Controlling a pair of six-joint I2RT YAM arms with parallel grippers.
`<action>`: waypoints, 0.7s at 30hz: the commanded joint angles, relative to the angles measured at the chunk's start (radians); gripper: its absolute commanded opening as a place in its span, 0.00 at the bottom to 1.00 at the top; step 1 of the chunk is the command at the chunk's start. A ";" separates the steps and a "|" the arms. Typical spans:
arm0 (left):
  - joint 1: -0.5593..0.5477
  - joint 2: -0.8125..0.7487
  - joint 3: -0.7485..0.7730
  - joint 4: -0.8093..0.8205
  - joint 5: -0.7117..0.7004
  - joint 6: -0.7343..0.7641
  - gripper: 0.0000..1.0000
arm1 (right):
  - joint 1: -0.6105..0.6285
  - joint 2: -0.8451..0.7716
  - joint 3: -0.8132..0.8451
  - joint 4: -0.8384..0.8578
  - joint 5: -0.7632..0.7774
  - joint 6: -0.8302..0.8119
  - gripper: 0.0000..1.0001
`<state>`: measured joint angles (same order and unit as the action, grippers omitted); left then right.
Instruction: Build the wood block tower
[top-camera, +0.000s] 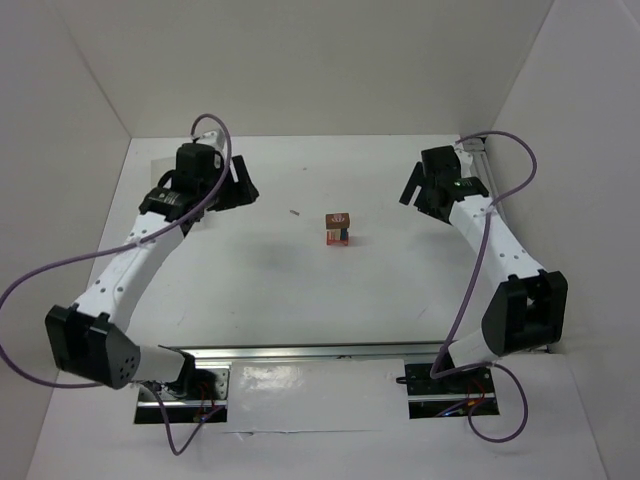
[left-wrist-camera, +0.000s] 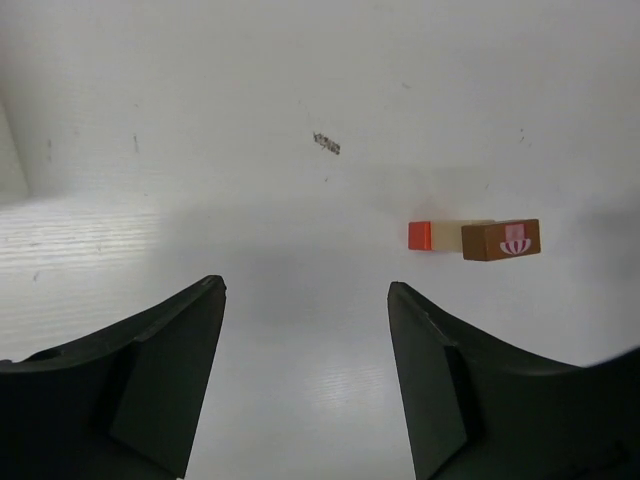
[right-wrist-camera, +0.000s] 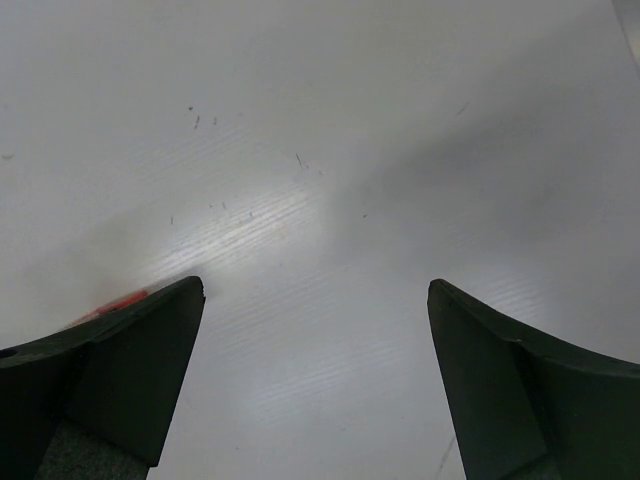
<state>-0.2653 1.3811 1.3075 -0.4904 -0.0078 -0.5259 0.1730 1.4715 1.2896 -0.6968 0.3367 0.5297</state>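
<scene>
Wood block tower (top-camera: 337, 229) stands approx mid-bench (top-camera: 300, 290), a bit toward the far side, between the two arms and well apart from both. Top view: brown block (top-camera: 338, 219) on top, w/ orange-red block (top-camera: 331, 239) across the bottom and, between them, pale block on the left and blue block (top-camera: 345, 239) on the right. In the left wrist view the stack reads sideways in frame: orange-red block, then a pale block (left-wrist-camera: 455, 227), then the brown block at the right end, all touching in a row.

Only marking is a whitish fan- or shell-like emblem on the brown block's face. It's too small to read as any lettering.

Left pincer (top-camera: 245, 189) hangs over the far-left part of the bench, spread wide, only bare bench between its fingers (left-wrist-camera: 165, 380). The tower sits ahead of it, off toward the right-hand finger.

Right pincer (top-camera: 413, 195) is over the far-right part, likewise spread wide, w/ bare bench between its fingers (right-wrist-camera: 130, 370). A thin orange-red sliver (right-wrist-camera: 115, 303) shows just past one finger's edge; can't tell which block.

Small dark speck (top-camera: 295, 212) lies on the bench left of the tower, apart from it.
</scene>
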 joint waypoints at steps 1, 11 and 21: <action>-0.005 -0.118 -0.010 -0.029 -0.052 0.052 0.79 | -0.015 -0.069 -0.025 0.042 -0.033 0.009 1.00; -0.005 -0.477 -0.093 -0.169 -0.168 0.061 0.78 | -0.024 -0.116 -0.130 0.042 -0.042 0.029 1.00; -0.005 -0.760 -0.163 -0.211 -0.238 0.032 0.80 | -0.024 -0.209 -0.208 0.053 -0.065 0.019 1.00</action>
<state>-0.2653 0.6552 1.1446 -0.6945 -0.2066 -0.4778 0.1562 1.3190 1.0908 -0.6727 0.2722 0.5503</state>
